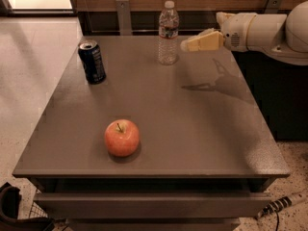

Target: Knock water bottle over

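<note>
The water bottle (168, 32), clear ribbed plastic with a white cap and a narrow label band, stands upright near the far edge of the grey table (192, 119). My gripper (185, 45) reaches in from the right on the white arm (262, 30). Its cream-coloured tip hangs above the table, level with the bottle's lower half and just to its right, with a small gap between them.
A dark blue soda can (92, 61) stands upright at the table's far left. A red apple (121, 137) lies near the front, left of centre. A wooden wall runs behind the table. A dark cabinet stands to the right.
</note>
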`<state>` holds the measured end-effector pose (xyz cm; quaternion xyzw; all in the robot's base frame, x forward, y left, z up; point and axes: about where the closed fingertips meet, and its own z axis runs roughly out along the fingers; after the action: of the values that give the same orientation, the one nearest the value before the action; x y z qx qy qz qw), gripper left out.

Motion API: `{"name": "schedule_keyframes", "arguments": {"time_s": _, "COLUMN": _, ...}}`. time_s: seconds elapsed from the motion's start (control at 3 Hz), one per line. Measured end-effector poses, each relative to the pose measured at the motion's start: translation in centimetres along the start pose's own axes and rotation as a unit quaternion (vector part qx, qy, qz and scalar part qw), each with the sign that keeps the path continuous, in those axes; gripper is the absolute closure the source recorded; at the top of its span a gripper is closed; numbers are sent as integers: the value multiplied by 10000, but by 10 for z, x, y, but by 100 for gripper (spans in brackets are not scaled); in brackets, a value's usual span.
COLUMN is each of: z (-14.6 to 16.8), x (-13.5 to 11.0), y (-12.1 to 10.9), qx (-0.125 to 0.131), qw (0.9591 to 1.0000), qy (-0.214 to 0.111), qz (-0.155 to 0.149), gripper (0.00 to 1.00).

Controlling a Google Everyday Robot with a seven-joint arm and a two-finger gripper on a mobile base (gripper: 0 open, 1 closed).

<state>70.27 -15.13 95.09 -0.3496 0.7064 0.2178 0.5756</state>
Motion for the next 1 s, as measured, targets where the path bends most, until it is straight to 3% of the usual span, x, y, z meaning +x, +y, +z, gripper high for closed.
{"name": "schedule_keyframes", "arguments": {"time_s": 0.33, "z": 40, "x": 15, "y": -13, "qx": -115, "qw": 9996, "qy": -206, "qz": 133, "gripper": 0}}
{"name": "schedule_keyframes", "arguments": {"time_s": 1.0, "z": 96, "x": 27, "y": -16, "qx": -363, "qw": 9966, "qy": -668, "qz": 307, "gripper": 0}}
